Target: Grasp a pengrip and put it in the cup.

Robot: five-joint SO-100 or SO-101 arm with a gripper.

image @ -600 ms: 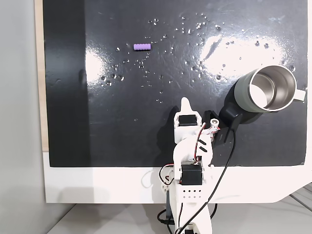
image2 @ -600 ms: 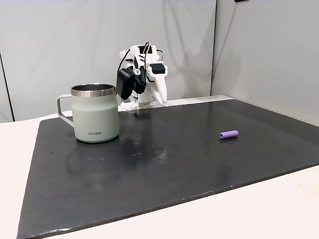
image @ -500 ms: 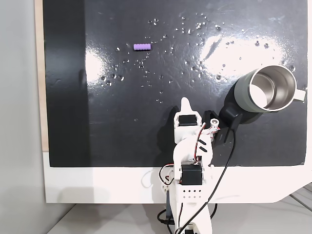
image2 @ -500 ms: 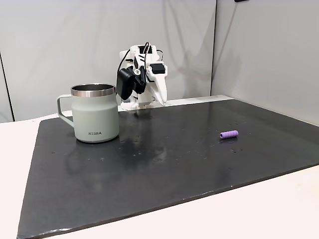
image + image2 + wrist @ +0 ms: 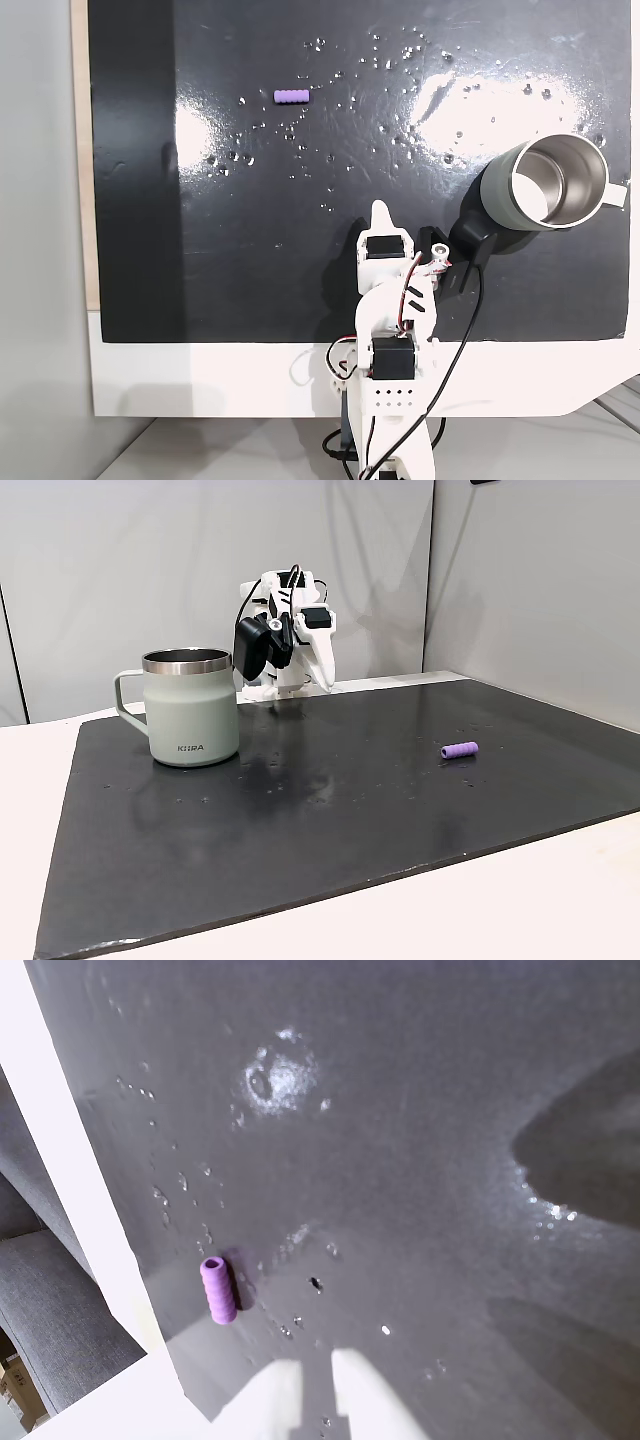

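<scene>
Two white fingertips of the gripper (image 5: 316, 1390) poke up from the bottom edge of the wrist view, with just a narrow sliver of dark mat between them; nothing sits in that gap, so the jaws are close to shut and holding nothing. In a fixed view from above, the gripper (image 5: 379, 210) comes to a single white point over the near part of the mat, and from the side it (image 5: 325, 680) hangs folded down at the far edge of the mat, just beside the mug.

Out from the tips now. In the wrist view, the tiny purple ribbed pengrip (image 5: 218, 1289) lies on its side on the glossy black mat (image 5: 420, 1140), up and to the left of the fingertips and clear of them, one open end facing the camera (you can see right into the tube). From above, the pengrip (image 5: 291, 96) rests far up the mat (image 5: 250, 250), well apart from the arm and surrounded by little bright specks on the surface. From the side, the pengrip (image 5: 459, 750) lies alone on the right part of the mat (image 5: 330, 810).

Over to the grey-sided metal cup (image 5: 545, 185): upright, shiny steel inside, whitish handle pointing to the right edge from above. In the side view the cup (image 5: 190, 715) stands on the left of the mat, handle to the left, well apart from the pengrip.
</scene>
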